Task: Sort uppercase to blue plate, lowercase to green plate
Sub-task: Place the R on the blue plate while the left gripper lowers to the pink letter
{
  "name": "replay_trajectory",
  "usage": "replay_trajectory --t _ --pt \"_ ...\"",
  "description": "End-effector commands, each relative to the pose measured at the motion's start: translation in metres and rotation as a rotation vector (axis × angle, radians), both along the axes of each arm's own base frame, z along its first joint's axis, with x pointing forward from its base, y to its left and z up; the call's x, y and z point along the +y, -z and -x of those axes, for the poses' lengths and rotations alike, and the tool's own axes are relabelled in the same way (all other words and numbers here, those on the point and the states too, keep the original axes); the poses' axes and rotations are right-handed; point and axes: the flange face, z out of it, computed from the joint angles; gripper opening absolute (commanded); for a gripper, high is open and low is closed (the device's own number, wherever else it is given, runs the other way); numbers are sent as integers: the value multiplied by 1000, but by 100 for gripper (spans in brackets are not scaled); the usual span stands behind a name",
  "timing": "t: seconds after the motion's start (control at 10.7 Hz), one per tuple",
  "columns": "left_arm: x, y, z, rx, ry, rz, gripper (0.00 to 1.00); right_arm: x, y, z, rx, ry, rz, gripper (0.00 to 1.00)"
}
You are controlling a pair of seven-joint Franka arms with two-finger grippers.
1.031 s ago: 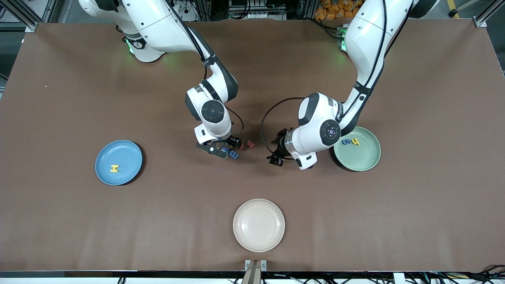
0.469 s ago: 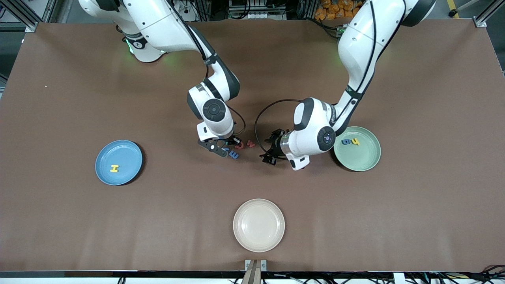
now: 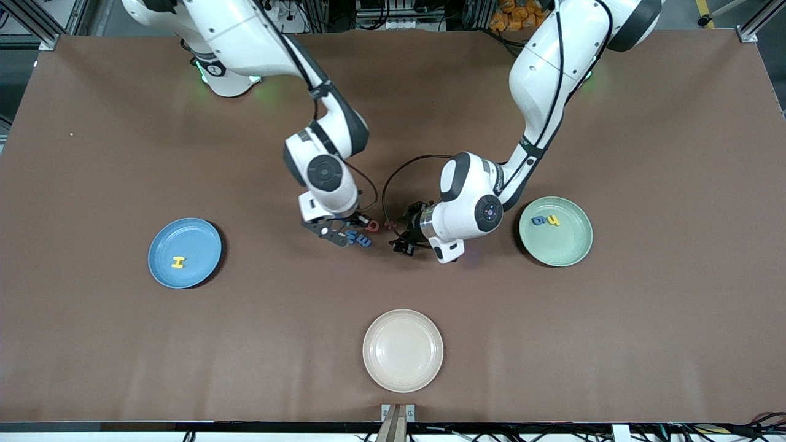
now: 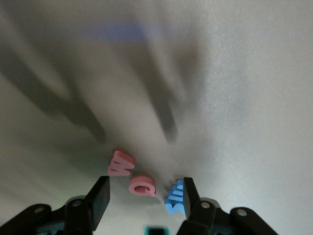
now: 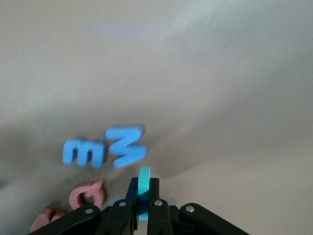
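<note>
Blue plate (image 3: 184,253): holds the yellow H (image 3: 177,263).
Green plate (image 3: 556,231): holds the yellow h (image 3: 553,220) and blue g (image 3: 539,220).
Loose letters: red Q (image 4: 142,186), red w (image 4: 121,163), two blue ones (image 5: 105,148), mid-table.
Right gripper (image 5: 143,196): over them, clamped on a green piece (image 5: 144,188).
Left gripper (image 4: 145,196): fingers apart over the Q.
Left: five letters.

Even overhead light fills the front view, and the brown bench (image 3: 123,344) shows a soft sheen with faint ripples near its lower edge. Green glows spot the bench beside both arm bases. Each plate throws only a thin dark rim of shadow. Both wrist views are washed out and pale, the bench turning grey-white. In the left wrist view long dark shadows streak across the surface and the letters look soft. The right wrist view is smeared, with blurred letter edges.
</note>
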Motion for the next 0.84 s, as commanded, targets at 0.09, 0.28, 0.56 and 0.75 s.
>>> replay_trajectory --t 0.09,0.28,0.56,0.75 --pt "-10 15 -1 -13 -8 29 68 -137 -50 -56 45 -162 13 0" --pt "-17 16 4 -11 -5 34 66 -227 -51 -82 58 -270 24 0" --pt "-22 19 10 5 -5 44 65 -310 -45 -95 75 -359 7 0" --pt "-28 30 20 19 9 35 62 -349 -39 -97 89 -399 22 0"
